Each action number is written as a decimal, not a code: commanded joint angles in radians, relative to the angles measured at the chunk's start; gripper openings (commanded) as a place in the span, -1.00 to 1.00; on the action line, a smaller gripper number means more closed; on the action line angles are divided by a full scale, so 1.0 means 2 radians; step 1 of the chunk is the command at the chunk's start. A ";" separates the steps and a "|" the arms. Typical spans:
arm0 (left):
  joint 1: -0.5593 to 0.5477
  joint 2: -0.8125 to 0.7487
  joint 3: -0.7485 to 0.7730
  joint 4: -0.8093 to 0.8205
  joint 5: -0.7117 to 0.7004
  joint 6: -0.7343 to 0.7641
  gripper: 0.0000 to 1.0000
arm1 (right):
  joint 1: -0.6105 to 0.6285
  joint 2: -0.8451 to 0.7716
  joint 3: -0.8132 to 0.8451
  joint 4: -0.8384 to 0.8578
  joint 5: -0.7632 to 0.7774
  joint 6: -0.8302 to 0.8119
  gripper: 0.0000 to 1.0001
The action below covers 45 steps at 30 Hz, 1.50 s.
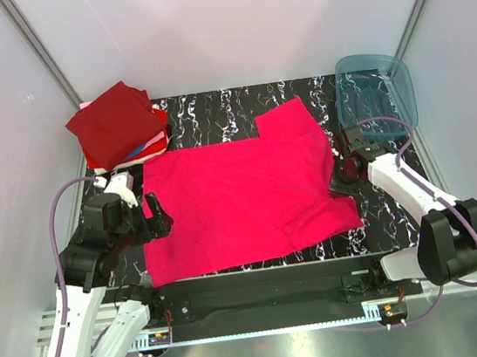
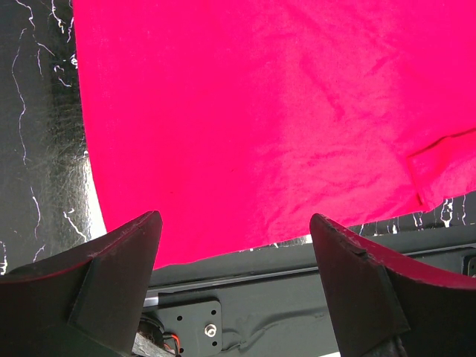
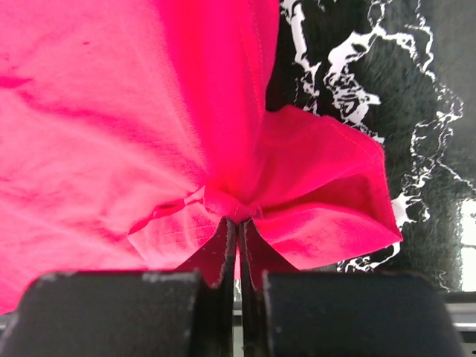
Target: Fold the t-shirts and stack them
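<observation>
A bright magenta-pink t-shirt (image 1: pixel 245 197) lies spread on the black marbled table; it also fills the left wrist view (image 2: pixel 253 111) and the right wrist view (image 3: pixel 97 126). A stack of folded t-shirts (image 1: pixel 117 124), dark maroon on top with red, white and blue edges below, sits at the back left. My left gripper (image 1: pixel 154 218) is open and empty, hovering at the shirt's left edge (image 2: pixel 232 238). My right gripper (image 1: pixel 342 175) is shut on a bunched fold of the pink shirt's right edge (image 3: pixel 238 212).
A teal translucent plastic bin (image 1: pixel 377 94) stands at the back right, just behind the right arm. The table's front edge and a black rail (image 1: pixel 270 284) run below the shirt. White walls close in on both sides.
</observation>
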 commanded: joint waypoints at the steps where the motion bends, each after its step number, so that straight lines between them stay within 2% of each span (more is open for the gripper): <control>1: -0.002 0.001 -0.003 0.023 -0.001 0.006 0.74 | 0.000 -0.029 0.000 -0.008 -0.019 0.009 -1.00; 3: -0.002 0.001 -0.003 0.023 -0.002 0.005 0.74 | 0.000 -0.034 0.000 -0.012 -0.023 0.010 -0.96; 5: -0.002 0.001 -0.003 0.023 -0.001 0.005 0.74 | 0.001 -0.039 0.000 -0.017 -0.027 0.012 -0.53; 6: -0.002 0.001 -0.003 0.023 -0.001 0.005 0.74 | 0.000 -0.040 0.000 -0.019 -0.031 0.013 -0.46; 7: -0.002 0.000 -0.002 0.023 -0.001 0.005 0.74 | 0.000 -0.041 -0.001 -0.020 -0.031 0.015 -0.48; 9: -0.002 -0.001 -0.003 0.023 -0.002 0.005 0.74 | 0.000 -0.045 -0.005 -0.019 -0.033 0.019 -0.68; 13: -0.002 -0.001 -0.003 0.023 -0.002 0.005 0.74 | 0.001 -0.046 -0.006 -0.018 -0.037 0.020 -0.70; 16: -0.002 0.000 -0.003 0.023 -0.002 0.005 0.74 | 0.000 -0.047 -0.008 -0.015 -0.039 0.020 -1.00; 22: -0.002 0.001 -0.003 0.023 -0.002 0.005 0.74 | 0.000 -0.083 -0.009 -0.020 -0.036 0.027 -1.00; 26: -0.002 0.010 -0.004 0.018 -0.012 -0.007 0.74 | 0.000 -0.187 -0.022 -0.029 -0.023 0.082 -1.00; 29: -0.002 0.033 -0.003 -0.011 -0.037 -0.037 0.71 | 0.000 -0.306 -0.037 -0.047 0.003 0.133 -1.00; 30: -0.002 0.037 -0.017 -0.013 -0.031 -0.042 0.70 | 0.000 -0.380 -0.043 -0.054 0.004 0.146 -1.00; 31: -0.002 0.041 -0.026 -0.012 -0.017 -0.045 0.67 | 0.000 -0.417 -0.047 -0.056 0.020 0.154 -1.00; 32: -0.003 0.051 -0.035 -0.011 -0.003 -0.050 0.75 | 0.000 -0.457 -0.062 -0.056 0.030 0.175 -1.00; 33: -0.007 0.054 -0.051 -0.014 -0.002 -0.062 0.75 | 0.000 -0.523 -0.070 -0.053 0.030 0.183 -1.00; 36: -0.032 0.059 -0.072 -0.025 -0.025 -0.101 0.75 | 0.000 -0.605 -0.099 -0.063 0.016 0.193 -1.00; 40: -0.088 0.047 -0.083 -0.052 -0.076 -0.164 0.75 | 0.000 -0.642 -0.128 -0.087 -0.012 0.212 -1.00; 42: -0.116 0.038 -0.103 -0.056 -0.093 -0.199 0.67 | 0.000 -0.656 -0.130 -0.112 -0.007 0.221 -1.00; 43: -0.125 0.039 -0.110 -0.057 -0.093 -0.210 0.62 | 0.000 -0.661 -0.122 -0.129 0.003 0.224 -1.00; 45: -0.161 0.054 -0.123 -0.057 -0.098 -0.244 0.50 | 0.000 -0.659 -0.087 -0.171 0.089 0.241 -1.00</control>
